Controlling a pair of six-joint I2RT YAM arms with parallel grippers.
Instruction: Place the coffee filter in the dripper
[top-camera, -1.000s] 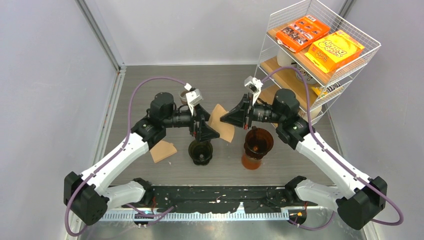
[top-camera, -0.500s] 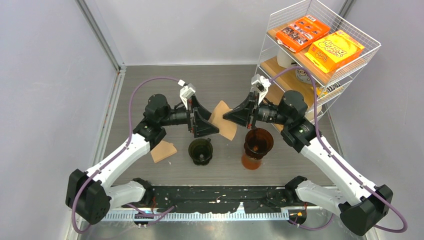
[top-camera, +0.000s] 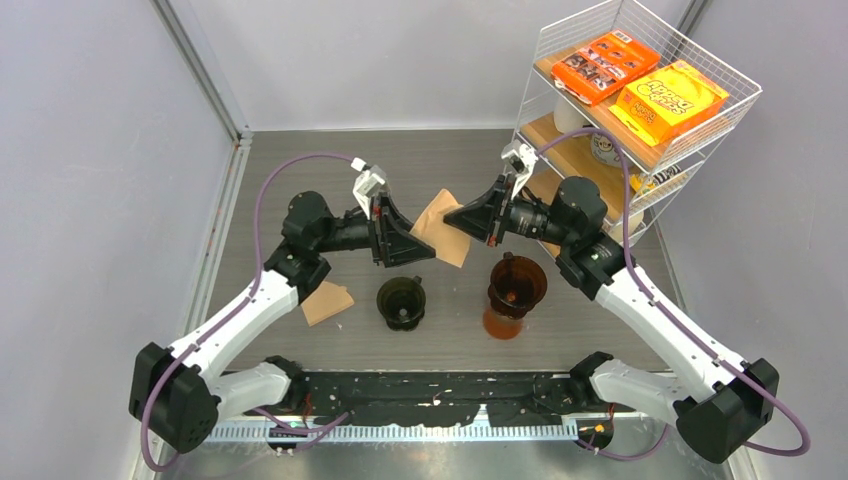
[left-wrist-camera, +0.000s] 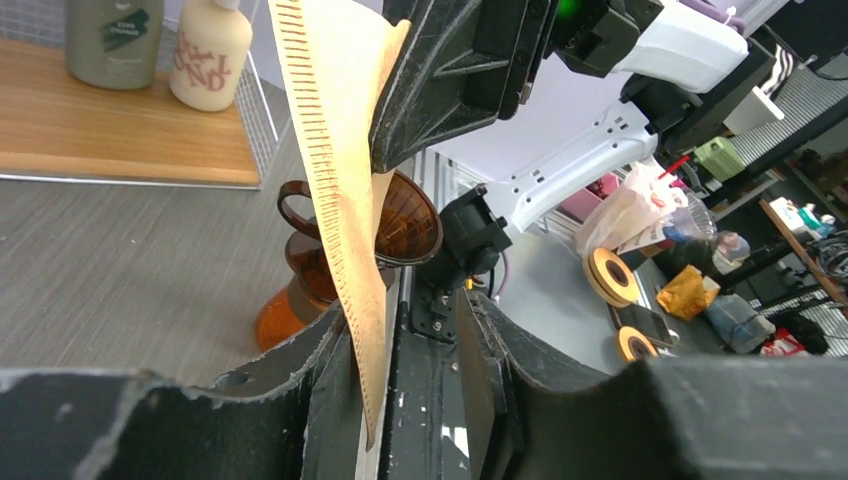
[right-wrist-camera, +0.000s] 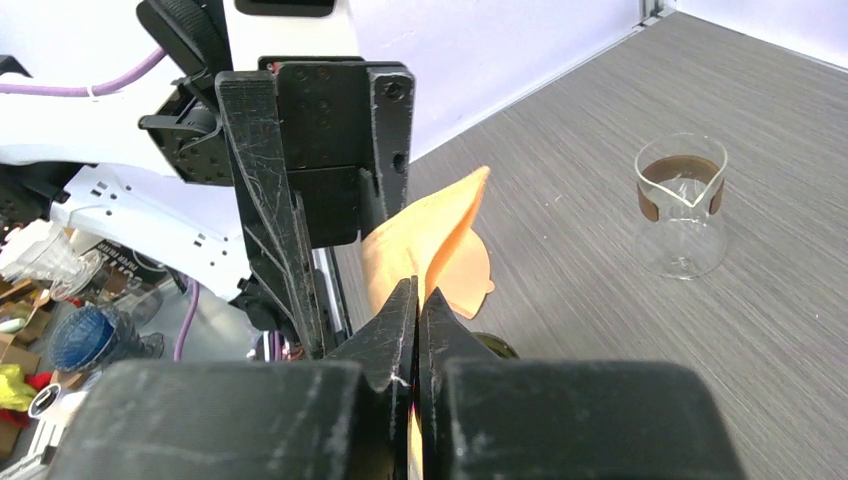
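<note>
while right pincer (right-wrist-camera: 416, 292) clamps the filter (right-wrist-camera: 432, 232), left pincer (left-wrist-camera: 405, 335) straddles its edge.

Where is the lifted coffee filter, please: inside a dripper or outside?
Outside: the right gripper pinches the coffee filter in mid-air, above the table.

Grey table (top-camera: 300, 180), black dripper (top-camera: 402, 302), amber dripper (top-camera: 513, 290), flat brown filter (top-camera: 326, 302)

Print on boxes (top-camera: 668, 100) and bottles (left-wrist-camera: 208, 50) — too blurred to read.
</note>
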